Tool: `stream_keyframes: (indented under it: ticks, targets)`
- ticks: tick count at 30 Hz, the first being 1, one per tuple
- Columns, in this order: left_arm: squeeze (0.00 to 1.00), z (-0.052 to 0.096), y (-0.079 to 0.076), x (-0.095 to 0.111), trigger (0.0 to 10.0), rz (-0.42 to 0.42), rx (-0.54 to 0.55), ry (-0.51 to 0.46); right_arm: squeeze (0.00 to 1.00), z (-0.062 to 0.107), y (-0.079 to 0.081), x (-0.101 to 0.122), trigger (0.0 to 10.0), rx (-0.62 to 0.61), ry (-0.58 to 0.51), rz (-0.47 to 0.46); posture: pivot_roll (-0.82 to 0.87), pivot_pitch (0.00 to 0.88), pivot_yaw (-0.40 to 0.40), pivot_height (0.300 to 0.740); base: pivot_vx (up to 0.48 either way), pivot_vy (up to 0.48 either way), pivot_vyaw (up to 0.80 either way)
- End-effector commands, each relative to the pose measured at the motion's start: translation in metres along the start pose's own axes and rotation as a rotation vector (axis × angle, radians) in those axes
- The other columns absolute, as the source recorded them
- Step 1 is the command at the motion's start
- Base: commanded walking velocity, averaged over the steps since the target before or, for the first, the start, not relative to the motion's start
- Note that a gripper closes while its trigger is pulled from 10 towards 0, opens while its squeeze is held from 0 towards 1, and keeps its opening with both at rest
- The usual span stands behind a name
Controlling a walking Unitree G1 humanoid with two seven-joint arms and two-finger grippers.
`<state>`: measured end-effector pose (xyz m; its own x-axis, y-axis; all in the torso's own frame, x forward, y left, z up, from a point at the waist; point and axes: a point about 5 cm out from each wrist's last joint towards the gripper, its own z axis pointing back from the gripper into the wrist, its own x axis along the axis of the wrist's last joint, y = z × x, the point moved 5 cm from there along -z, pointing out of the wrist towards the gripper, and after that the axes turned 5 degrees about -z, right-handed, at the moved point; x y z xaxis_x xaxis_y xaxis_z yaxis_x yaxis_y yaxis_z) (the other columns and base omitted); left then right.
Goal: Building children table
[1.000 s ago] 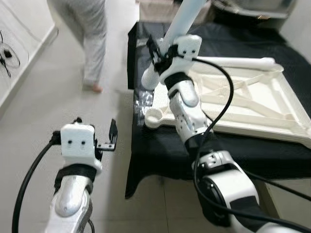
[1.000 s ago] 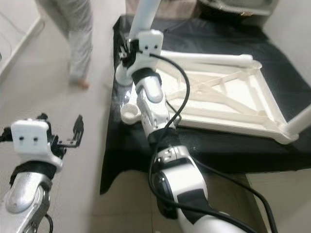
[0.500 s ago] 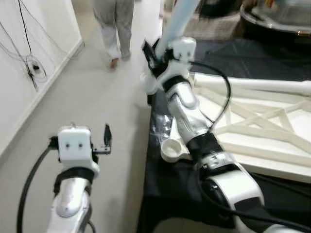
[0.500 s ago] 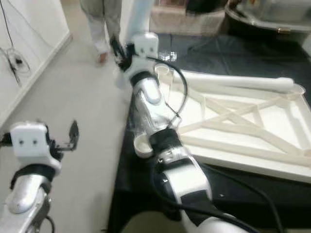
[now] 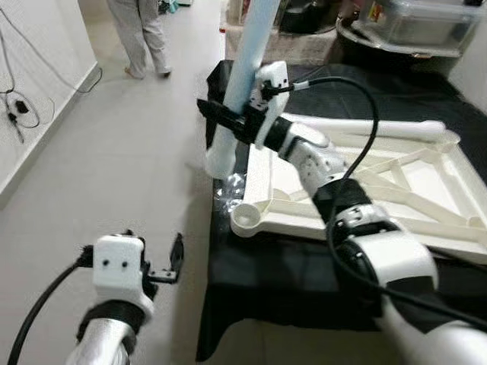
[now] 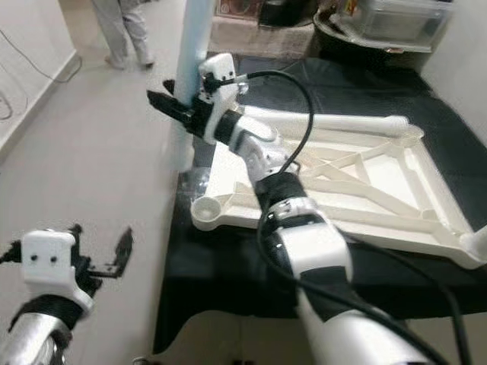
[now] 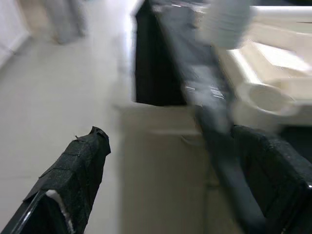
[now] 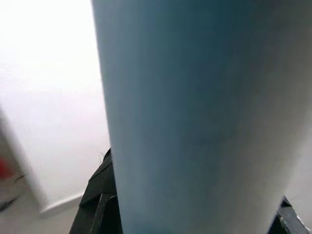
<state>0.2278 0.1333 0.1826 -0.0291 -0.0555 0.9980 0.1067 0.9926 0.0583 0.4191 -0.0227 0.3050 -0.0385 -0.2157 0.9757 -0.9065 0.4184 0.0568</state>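
A cream children's table top (image 5: pixel 365 186) lies upside down on a black-draped table (image 5: pixel 304 258), with an empty round leg socket (image 5: pixel 245 218) at its near left corner. One cream leg (image 5: pixel 365 128) lies along its far edge. My right gripper (image 5: pixel 217 114) is shut on a pale blue-white leg (image 5: pixel 237 91) and holds it nearly upright; the leg's lower end (image 5: pixel 220 161) hangs just left of the table top. The right wrist view shows this leg (image 8: pixel 195 107) up close between the fingers (image 8: pixel 100 200). My left gripper (image 5: pixel 163 266) hovers beside the table at about the height of its top, open and with nothing in it.
A person (image 5: pixel 141 34) walks away at the far left on the tiled floor. Crumpled clear plastic (image 5: pixel 228 190) lies at the table's left edge. A clear storage box (image 5: pixel 415 23) and a basin stand behind the table. Cables run along the left wall (image 5: pixel 15 114).
The whole view has swung as I moved. My right gripper still holds the leg, its arm now reaching further out. The person has walked further off. My left gripper stays open.
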Motion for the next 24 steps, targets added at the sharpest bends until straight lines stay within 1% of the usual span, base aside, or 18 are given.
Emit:
stream_keyframes:
  ticks: [1,2,3,4,5,7,9,10,12,13,15,18,19,24]
  targets:
    - [0.00,0.007,-0.018,0.007,10.0,0.053,-0.083,-0.008,0.00,0.001,0.007,0.012,10.0,0.092,0.003,0.006,0.10,0.236,-0.080,0.740,0.000,0.000,0.00]
    - [0.00,0.007,-0.018,0.007,10.0,0.053,-0.083,-0.008,0.00,0.001,0.007,0.012,10.0,0.092,0.003,0.006,0.10,0.236,-0.080,0.740,0.000,0.000,0.00]
    - [0.00,0.010,-0.029,0.013,10.0,0.086,-0.123,-0.018,0.00,0.003,0.008,0.016,10.0,0.127,0.003,0.000,0.12,0.247,-0.078,0.740,0.000,0.000,0.00]
    - [0.00,0.010,-0.029,0.013,10.0,0.086,-0.123,-0.018,0.00,0.003,0.008,0.016,10.0,0.127,0.003,0.000,0.12,0.247,-0.078,0.740,0.000,0.000,0.00]
    - [0.00,0.013,-0.037,0.017,10.0,0.116,-0.154,-0.025,0.00,0.005,0.009,0.020,10.0,0.148,0.005,0.009,0.13,0.254,-0.076,0.740,0.000,0.000,0.00]
    - [0.00,0.018,-0.046,0.021,10.0,0.151,-0.190,-0.021,0.00,0.006,0.016,0.026,10.0,0.233,0.008,0.017,0.15,0.292,-0.065,0.740,0.000,0.000,0.00]
    - [0.00,0.024,-0.047,0.020,10.0,0.158,-0.204,-0.011,0.00,0.010,0.024,0.030,10.0,0.325,0.020,0.011,0.16,0.305,-0.060,0.740,0.000,0.000,0.00]
    - [0.00,0.024,-0.047,0.020,10.0,0.158,-0.204,-0.011,0.00,0.010,0.024,0.030,10.0,0.325,0.020,0.011,0.16,0.305,-0.060,0.740,0.000,0.000,0.00]
    - [0.00,0.032,-0.047,0.014,10.0,0.171,-0.216,0.007,0.00,0.017,0.034,0.033,10.0,0.447,0.043,0.031,0.17,0.328,-0.052,0.740,0.000,0.000,0.00]
    - [0.00,0.032,-0.047,0.014,10.0,0.171,-0.216,0.007,0.00,0.017,0.034,0.033,10.0,0.447,0.043,0.031,0.17,0.328,-0.052,0.740,0.000,0.000,0.00]
    - [0.00,0.041,-0.049,0.007,10.0,0.184,-0.232,0.035,0.00,0.027,0.038,0.031,10.0,0.530,0.116,0.076,0.18,0.338,-0.046,0.740,0.000,0.000,0.00]
    - [0.00,0.047,-0.051,0.003,10.0,0.191,-0.248,0.049,0.00,0.036,0.034,0.026,10.0,0.526,0.193,0.120,0.20,0.343,-0.030,0.740,0.000,0.000,0.00]
    - [0.00,0.047,-0.051,0.003,10.0,0.191,-0.248,0.049,0.00,0.036,0.034,0.026,10.0,0.526,0.193,0.120,0.20,0.343,-0.030,0.740,0.000,0.000,0.00]
    - [0.00,0.051,-0.052,0.000,10.0,0.195,-0.263,0.071,0.00,0.047,0.026,0.028,10.0,0.500,0.240,0.172,0.21,0.334,0.008,0.740,0.000,0.000,0.00]
